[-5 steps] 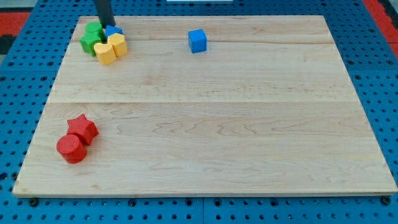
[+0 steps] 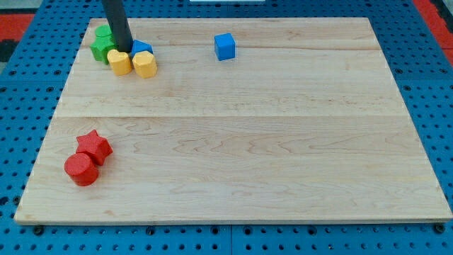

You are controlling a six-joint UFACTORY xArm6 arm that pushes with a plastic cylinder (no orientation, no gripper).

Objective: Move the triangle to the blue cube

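Wooden board: we press my tip, bare rod, against blue triangle, next shoving toward blue cube.

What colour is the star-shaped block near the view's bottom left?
Red; the red star shows in the camera view, touching a red cylinder.

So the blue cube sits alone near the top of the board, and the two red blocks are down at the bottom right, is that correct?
Not quite. The blue cube does sit alone near the view's top, but the red star and red cylinder are at the bottom left, not the right, as the camera view shows.
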